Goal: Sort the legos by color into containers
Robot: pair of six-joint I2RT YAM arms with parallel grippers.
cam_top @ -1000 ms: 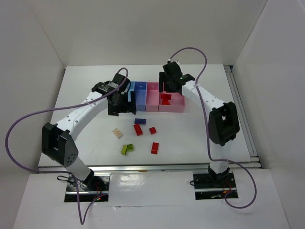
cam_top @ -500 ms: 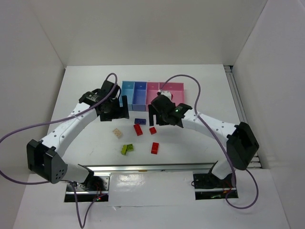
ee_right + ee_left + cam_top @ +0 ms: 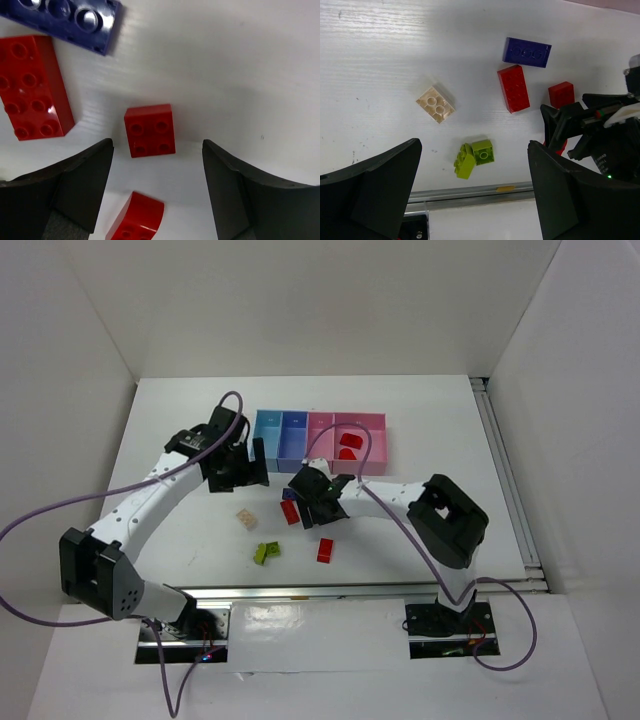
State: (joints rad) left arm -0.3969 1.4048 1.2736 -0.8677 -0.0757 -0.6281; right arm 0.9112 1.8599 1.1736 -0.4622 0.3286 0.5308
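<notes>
On the near table point(image 3: 260, 60): small red brick point(image 3: 149, 130), between the jaws of the open right end effector point(image 3: 157, 155) — not touching them.
Handling: we judge it light, stiff, slick — pinch its flat sides.
Left end effector point(image 3: 240, 472): open, empty.
Far: wider pink tray point(image 3: 385, 445), red pieces point(image 3: 348, 452) inside.

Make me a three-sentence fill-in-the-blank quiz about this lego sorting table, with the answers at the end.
1. The small square brick lying between the right end effector fingers is ___.
2. The tray holding sorted red pieces is ___.
3. The left end effector is open and holds ___.
Answers: red; pink; nothing.
</notes>
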